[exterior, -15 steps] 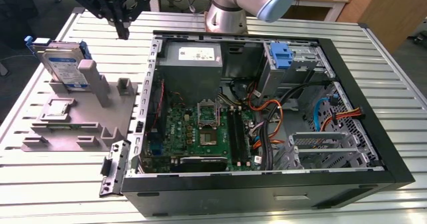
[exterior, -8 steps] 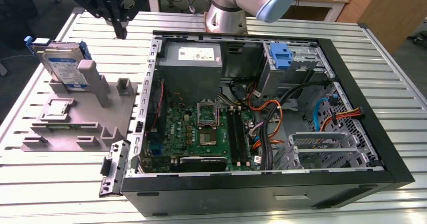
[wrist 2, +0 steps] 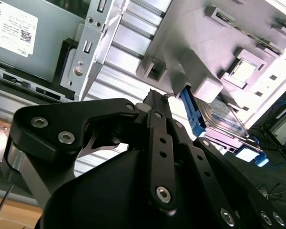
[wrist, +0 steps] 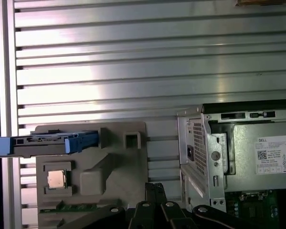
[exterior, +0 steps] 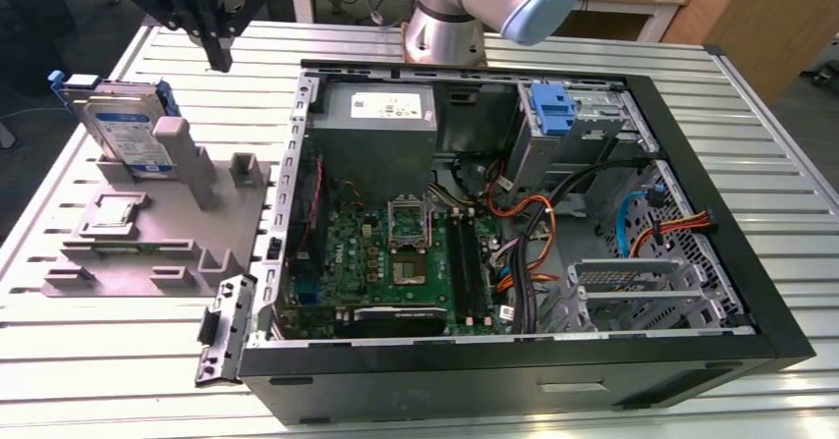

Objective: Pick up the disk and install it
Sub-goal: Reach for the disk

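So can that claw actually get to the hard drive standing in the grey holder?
Probably yes. The gripper hangs above the table, apart from the disk, which stands on edge in the grey holder beside the computer case. Nothing lies between them, and the disk's top edge is bare.

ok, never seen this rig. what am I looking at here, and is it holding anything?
One robot arm with a black claw at its end. The exterior view comes from a camera off the arm; both wrist views come from cameras riding near the claw. On the slatted metal table sit an open computer case and, on the exterior view's left, a grey holder. The disk stands on edge in that holder, with blue side rails. The claw hangs near the holder, apart from the disk, shut and holding nothing.
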### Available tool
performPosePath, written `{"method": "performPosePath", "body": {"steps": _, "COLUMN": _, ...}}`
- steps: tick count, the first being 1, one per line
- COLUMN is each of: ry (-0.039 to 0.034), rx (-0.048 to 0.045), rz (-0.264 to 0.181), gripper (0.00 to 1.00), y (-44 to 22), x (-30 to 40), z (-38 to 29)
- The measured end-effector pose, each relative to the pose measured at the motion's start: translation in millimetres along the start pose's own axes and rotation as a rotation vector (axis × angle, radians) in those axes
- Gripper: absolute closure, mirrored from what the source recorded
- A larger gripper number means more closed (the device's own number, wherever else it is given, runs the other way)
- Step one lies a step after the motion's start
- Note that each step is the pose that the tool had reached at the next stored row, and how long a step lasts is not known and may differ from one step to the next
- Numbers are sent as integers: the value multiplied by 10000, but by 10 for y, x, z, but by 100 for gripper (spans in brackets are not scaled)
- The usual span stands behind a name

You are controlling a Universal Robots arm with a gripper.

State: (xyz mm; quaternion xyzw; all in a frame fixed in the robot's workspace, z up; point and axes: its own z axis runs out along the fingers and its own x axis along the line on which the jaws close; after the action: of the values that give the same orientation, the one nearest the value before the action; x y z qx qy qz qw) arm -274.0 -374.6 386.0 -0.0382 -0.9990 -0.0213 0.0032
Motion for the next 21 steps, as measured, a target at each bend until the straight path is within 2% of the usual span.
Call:
{"method": "performPosePath", "body": {"steps": 4, "ry": 21, "rx": 1, "rz": 1, "gripper": 90, "y": 7, "x": 51, "z": 2}}
{"method": "performPosePath", "body": {"steps": 13, "ry": 22, "rx": 1, "rz": 2, "gripper": 90, "y": 6, "x": 67, "z": 2}}
{"method": "performPosePath", "body": {"steps": 21, "ry": 22, "rx": 1, "rz": 2, "gripper": 90, "y": 5, "x": 124, "z": 4}}
